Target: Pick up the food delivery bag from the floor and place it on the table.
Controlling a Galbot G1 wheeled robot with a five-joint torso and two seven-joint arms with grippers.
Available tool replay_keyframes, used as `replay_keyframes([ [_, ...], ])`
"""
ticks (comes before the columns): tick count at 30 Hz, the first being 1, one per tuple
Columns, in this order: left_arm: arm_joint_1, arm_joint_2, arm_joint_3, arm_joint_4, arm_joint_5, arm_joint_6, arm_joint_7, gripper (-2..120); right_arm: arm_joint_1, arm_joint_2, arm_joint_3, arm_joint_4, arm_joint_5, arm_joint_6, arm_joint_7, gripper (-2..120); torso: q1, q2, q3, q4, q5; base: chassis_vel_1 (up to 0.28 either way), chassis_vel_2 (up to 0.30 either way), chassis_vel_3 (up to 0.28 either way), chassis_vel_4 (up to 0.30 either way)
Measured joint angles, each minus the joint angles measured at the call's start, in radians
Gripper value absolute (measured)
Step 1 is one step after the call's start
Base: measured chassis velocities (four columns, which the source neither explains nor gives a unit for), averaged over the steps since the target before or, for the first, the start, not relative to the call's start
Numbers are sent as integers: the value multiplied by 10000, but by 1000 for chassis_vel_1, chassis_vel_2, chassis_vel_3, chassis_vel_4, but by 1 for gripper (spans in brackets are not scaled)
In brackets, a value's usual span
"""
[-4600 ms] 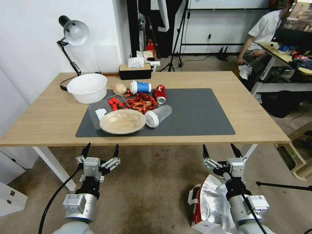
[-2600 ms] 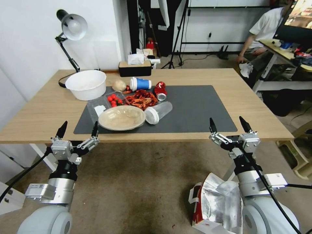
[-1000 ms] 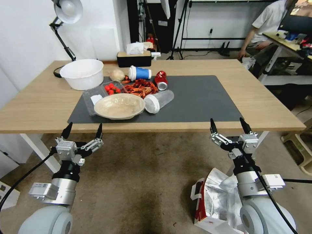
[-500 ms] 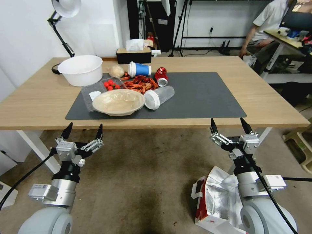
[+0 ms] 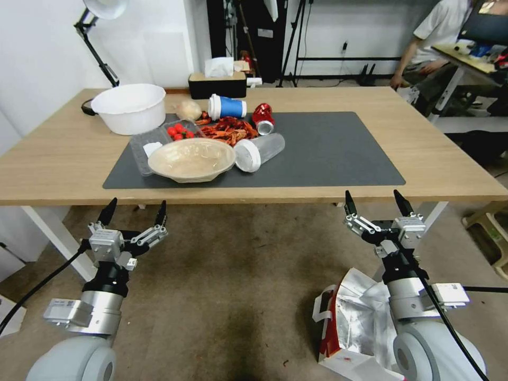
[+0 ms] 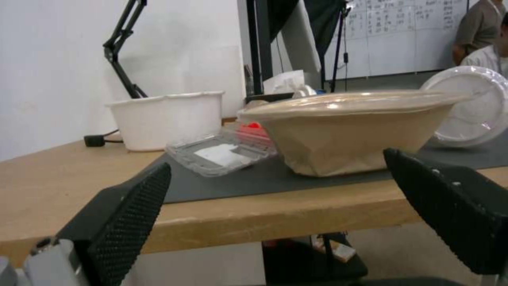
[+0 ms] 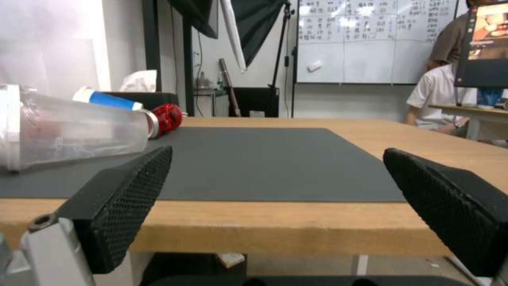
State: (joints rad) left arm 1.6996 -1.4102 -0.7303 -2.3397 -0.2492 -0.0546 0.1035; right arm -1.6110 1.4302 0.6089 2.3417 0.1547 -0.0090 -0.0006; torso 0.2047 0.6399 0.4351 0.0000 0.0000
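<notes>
The food delivery bag (image 5: 352, 323) lies on the floor (image 5: 238, 275) at the lower right, white with a red side, crumpled foil lining and a white loop handle; my right arm covers part of it. My right gripper (image 5: 376, 202) stands open above the bag, at the table's front edge, holding nothing. My left gripper (image 5: 135, 210) is open and empty too, just below that edge on the left. The table (image 5: 439, 174) has a light-wood top with a dark grey mat (image 5: 338, 153). Both wrist views look level across the table edge (image 7: 275, 230), between open fingers (image 6: 129, 214).
On the mat's left half lie a lidded tan bowl (image 5: 191, 159), a clear tub (image 5: 259, 151), a red can (image 5: 263, 117), a blue cup (image 5: 226, 106), tomatoes and red scraps. A white bowl (image 5: 128, 107), lamp and tissue box (image 5: 217, 84) stand behind. The mat's right half is bare.
The whole head picture has shifted: the table now sits higher and nearer, so the camera has moved. Since the earliest frame both arms have spread outward; lately they hold still, open.
</notes>
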Motion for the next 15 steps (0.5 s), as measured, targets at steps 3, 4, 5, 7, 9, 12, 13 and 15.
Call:
replay_keyframes([
  [3,0,-3,12,1,16,16,15,100,-23,18,4,4,2,0,1,100,-42,-101,-57,0,-1,0,0,0,0],
  [4,1,-5,21,2,31,32,29,100,-30,41,4,5,2,2,2,100,-72,-183,-110,0,0,0,0,0,0],
  [5,2,-6,23,2,36,35,36,100,-31,46,4,6,2,2,2,100,-84,-213,-127,0,0,0,0,0,0],
  [7,2,-8,25,2,40,37,43,100,-31,56,4,6,2,4,2,100,-107,-270,-162,0,0,0,0,0,0],
  [9,8,-12,28,2,51,39,53,100,-21,66,2,6,2,5,4,100,-159,-400,-240,0,0,0,0,0,0],
  [12,16,-16,28,6,66,40,58,100,-11,66,1,5,2,6,7,100,-199,-508,-307,0,0,0,0,0,0],
  [13,17,-21,28,6,73,40,61,100,-6,64,1,5,4,6,9,100,-218,-558,-337,0,0,0,0,0,0],
  [15,19,-26,29,6,79,40,65,100,-5,62,1,3,10,6,9,100,-232,-597,-362,0,0,0,0,0,0],
])
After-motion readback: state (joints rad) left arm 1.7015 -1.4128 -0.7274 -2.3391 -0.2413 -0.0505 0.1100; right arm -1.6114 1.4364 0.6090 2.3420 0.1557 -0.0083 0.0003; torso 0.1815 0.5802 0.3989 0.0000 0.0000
